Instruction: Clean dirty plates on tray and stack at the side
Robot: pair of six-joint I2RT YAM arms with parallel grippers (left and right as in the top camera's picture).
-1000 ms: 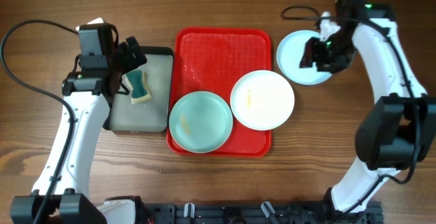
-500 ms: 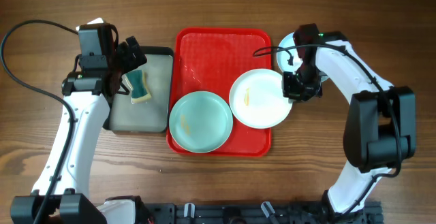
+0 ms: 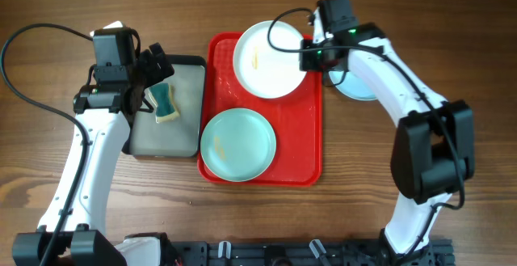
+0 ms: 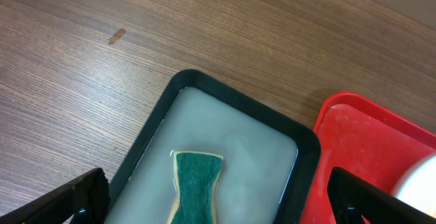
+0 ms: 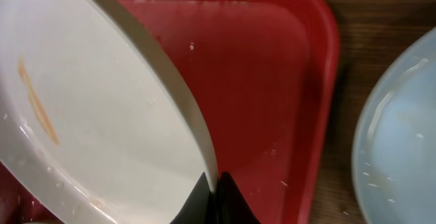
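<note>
Your right gripper (image 3: 309, 56) clamps the right rim of the smeared white plate (image 3: 266, 48), held over the red tray's (image 3: 303, 149) upper end. The sponge (image 3: 165, 103) lies well left, beneath your wide-open left gripper (image 3: 159, 80), the nearer arm.

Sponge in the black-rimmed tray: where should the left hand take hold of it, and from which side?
Grip the sponge at its narrow waist, coming straight down from above with the fingers across its width. It lies flat, green face up, inside the black-rimmed tray, whose raised rim would likely block a sideways approach. The open left hand hangs over it.
</note>
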